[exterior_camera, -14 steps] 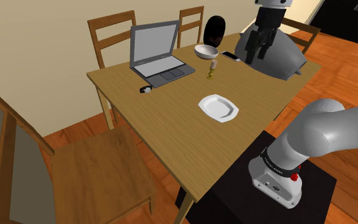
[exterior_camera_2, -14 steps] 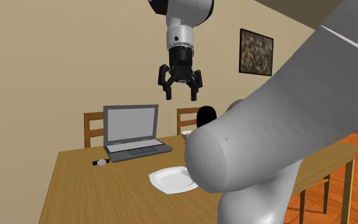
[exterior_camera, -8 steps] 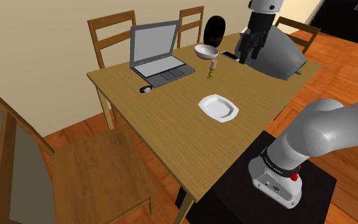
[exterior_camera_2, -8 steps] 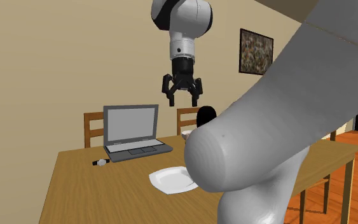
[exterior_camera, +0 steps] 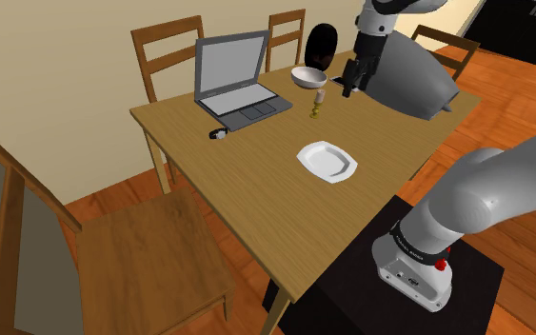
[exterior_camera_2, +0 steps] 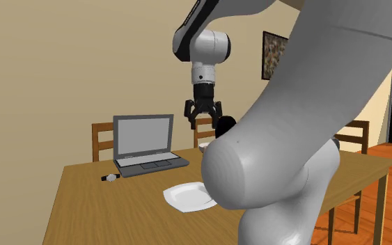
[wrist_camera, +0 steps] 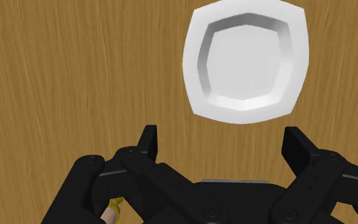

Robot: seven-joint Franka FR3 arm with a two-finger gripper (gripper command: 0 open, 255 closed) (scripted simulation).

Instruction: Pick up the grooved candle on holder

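Black claw (exterior_camera: 348, 80) hovers over the far side of the wooden table (exterior_camera: 256, 190), its fingers spread wide and holding nothing. The candle (exterior_camera: 318, 105) stands upright on its small holder, untouched, just in front of a white bowl (exterior_camera: 307, 76), between the open laptop (exterior_camera: 237, 81) and the claw, which hangs above it and slightly to the shoulder view's right. A white plate (exterior_camera: 327, 160) lies nearer the stand. The approach looks under way; lining up, descending, closing and lifting all remain.
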